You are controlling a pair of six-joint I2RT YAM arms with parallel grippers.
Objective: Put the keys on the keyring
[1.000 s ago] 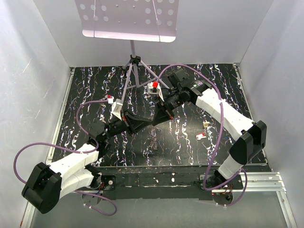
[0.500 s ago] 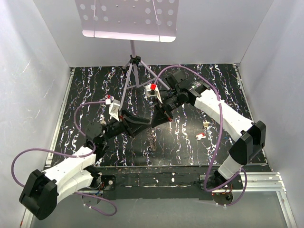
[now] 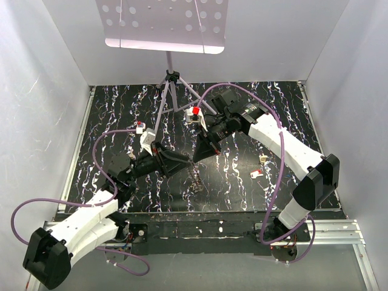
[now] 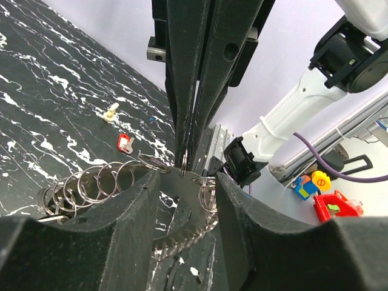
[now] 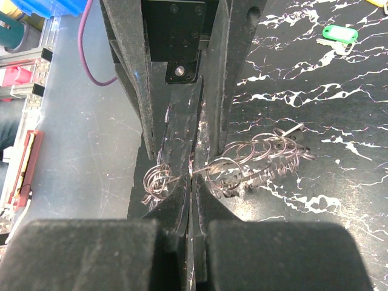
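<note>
The keyring (image 4: 193,200), a thin grey ring fringed with small wire loops, hangs edge-up between the two grippers. My right gripper (image 5: 191,174) is shut on its rim, its fingers coming down from above in the left wrist view. Just left of it in the top view is my left gripper (image 3: 183,161). It stands open, its fingers (image 4: 127,224) on either side of the ring without pinching it. A red key (image 4: 125,143) and a cream key (image 4: 111,113) lie on the mat. A green key (image 5: 339,33) lies further off.
A music stand's tripod (image 3: 173,91) stands at the back of the black marbled mat (image 3: 242,188), its perforated desk (image 3: 163,24) overhead. White walls close in three sides. In the top view the red key (image 3: 257,173) and cream key (image 3: 263,159) lie right of centre.
My left gripper has opened, let go of the keyring and drawn back a little to the left. My right gripper still holds the ring and has barely moved.
</note>
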